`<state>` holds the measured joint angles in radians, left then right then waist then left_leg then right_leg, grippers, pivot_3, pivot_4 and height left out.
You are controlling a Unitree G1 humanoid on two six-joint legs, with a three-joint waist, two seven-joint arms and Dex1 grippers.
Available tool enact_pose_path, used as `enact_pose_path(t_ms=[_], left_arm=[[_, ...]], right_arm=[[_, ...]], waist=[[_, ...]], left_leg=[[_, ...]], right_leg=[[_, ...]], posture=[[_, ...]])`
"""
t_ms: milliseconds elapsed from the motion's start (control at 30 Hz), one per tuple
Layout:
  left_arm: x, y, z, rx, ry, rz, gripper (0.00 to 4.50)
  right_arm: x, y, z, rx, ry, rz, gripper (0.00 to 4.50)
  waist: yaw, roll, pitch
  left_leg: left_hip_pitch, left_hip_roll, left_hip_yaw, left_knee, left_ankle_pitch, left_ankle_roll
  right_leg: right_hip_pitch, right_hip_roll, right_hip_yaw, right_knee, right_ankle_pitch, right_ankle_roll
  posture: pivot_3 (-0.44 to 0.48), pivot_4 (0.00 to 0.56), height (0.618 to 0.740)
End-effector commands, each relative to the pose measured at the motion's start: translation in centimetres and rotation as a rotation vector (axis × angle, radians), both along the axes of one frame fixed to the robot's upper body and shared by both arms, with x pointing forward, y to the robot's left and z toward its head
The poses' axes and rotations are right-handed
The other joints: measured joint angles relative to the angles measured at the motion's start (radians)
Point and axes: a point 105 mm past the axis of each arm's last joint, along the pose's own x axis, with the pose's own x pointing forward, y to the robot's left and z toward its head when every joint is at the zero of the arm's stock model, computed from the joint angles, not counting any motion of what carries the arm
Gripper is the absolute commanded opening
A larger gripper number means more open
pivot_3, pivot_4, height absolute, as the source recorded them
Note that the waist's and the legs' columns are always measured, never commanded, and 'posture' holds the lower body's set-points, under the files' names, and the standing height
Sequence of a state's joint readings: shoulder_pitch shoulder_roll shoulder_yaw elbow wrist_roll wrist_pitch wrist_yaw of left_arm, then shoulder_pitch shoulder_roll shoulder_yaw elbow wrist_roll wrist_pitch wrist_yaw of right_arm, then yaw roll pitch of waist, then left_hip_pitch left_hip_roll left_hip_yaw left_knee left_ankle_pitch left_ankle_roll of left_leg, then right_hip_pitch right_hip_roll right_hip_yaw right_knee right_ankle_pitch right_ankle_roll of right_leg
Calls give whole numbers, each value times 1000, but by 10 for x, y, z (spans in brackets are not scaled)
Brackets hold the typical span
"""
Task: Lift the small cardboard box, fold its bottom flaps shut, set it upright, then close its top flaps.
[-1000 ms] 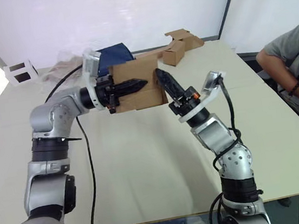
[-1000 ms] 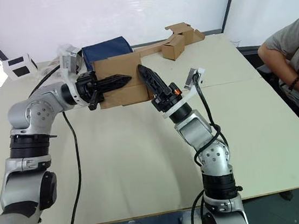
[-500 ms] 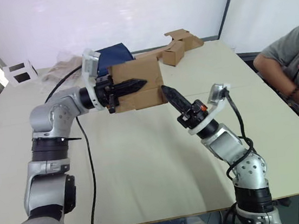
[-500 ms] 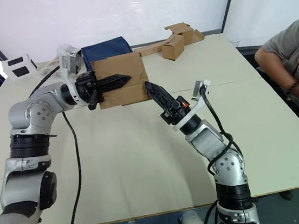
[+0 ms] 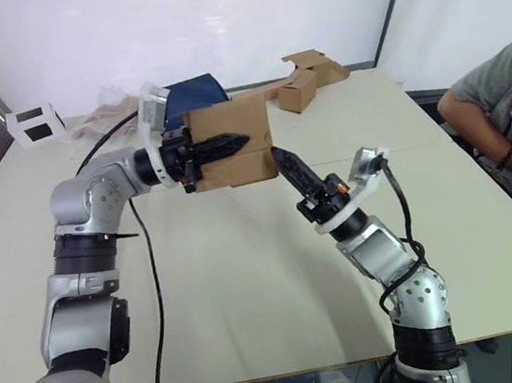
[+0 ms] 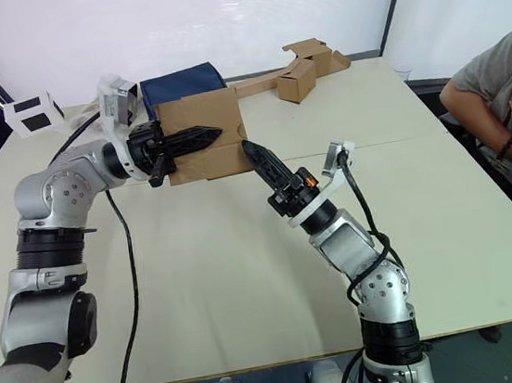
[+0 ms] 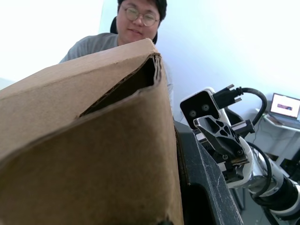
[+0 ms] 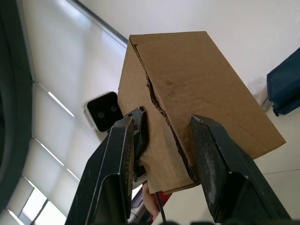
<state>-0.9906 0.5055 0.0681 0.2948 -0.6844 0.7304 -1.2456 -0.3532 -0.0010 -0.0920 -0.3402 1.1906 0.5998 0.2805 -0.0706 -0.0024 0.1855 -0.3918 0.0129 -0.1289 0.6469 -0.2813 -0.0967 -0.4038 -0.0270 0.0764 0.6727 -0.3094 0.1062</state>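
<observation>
Moved down since half a second ago: right tool [image 5: 282, 157], fingers apart, tips just beside the lower right corner of the small cardboard box [image 5: 238, 121], holding nothing. Left tool [image 5: 236, 142] clamped on the box, carrying it above the pale worktop [image 5: 247, 267]. Bottom flaps [image 8: 161, 110] folded nearly shut. Farther back: cluster of brown boxes [image 5: 309, 75], navy bag [image 5: 197, 93], white wall; seated person [image 5: 508, 114] at right.
</observation>
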Motion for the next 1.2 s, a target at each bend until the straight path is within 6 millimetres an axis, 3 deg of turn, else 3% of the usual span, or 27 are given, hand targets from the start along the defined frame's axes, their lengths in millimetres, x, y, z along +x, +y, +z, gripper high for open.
enact_pose_path(t_ms=[33, 333, 433, 533, 733, 1000, 1100, 1200], left_arm=[[-5, 1, 20, -24, -74, -9, 0], [-9, 2, 21, -23, -72, -18, 0], [-9, 1, 20, -22, -70, -22, 0], [-10, 0, 20, -22, -70, -29, 0], [-11, -3, 19, -18, -70, -39, 0], [-13, -8, 13, -5, -58, -55, 0], [-11, -7, 11, 18, -54, -34, 0], [2, -4, -13, 165, -73, 90, 0]], right_arm=[[-16, 11, 12, -30, -77, 74, 1855], [-8, -21, 17, 5, -66, -10, 1855], [-4, -24, 15, 12, -51, -33, 1187], [0, -24, 13, 19, -38, -51, 66], [3, -16, 8, -20, -35, -43, 66], [-6, 10, 1, -105, -56, 53, 66], [-4, 3, 0, -109, -46, 26, 66], [2, -21, -13, -186, -9, -62, 66]], waist=[[1, 0, 0], [0, 0, 0], [0, 0, 0], [0, 0, 0], [0, 0, 0], [0, 0, 0], [0, 0, 0], [2, 0, 0]], left_leg=[[0, 0, 0, 0, 0, 0], [0, 0, 0, 0, 0, 0], [0, 0, 0, 0, -1, 1], [0, 0, 0, 0, -1, 1], [0, 0, 0, 0, -1, 1], [0, 0, 0, 0, -1, 1], [0, 0, 0, 0, -1, 1], [0, 0, 0, 0, -1, 1]], right_leg=[[0, 0, 0, 0, 0, 0], [0, 0, 0, 0, 0, 0], [0, 0, 0, 0, 0, 0], [0, 0, 0, 0, 0, 0], [0, 0, 0, 0, 0, 0], [0, 0, 0, 0, 0, 0], [0, 0, 0, 0, 0, 0], [0, 0, 0, 0, 0, 0]], posture=[[0, 150, 740], [0, 150, 740], [0, 150, 740], [0, 150, 740], [0, 150, 740], [0, 150, 740], [0, 150, 740], [0, 150, 740]])
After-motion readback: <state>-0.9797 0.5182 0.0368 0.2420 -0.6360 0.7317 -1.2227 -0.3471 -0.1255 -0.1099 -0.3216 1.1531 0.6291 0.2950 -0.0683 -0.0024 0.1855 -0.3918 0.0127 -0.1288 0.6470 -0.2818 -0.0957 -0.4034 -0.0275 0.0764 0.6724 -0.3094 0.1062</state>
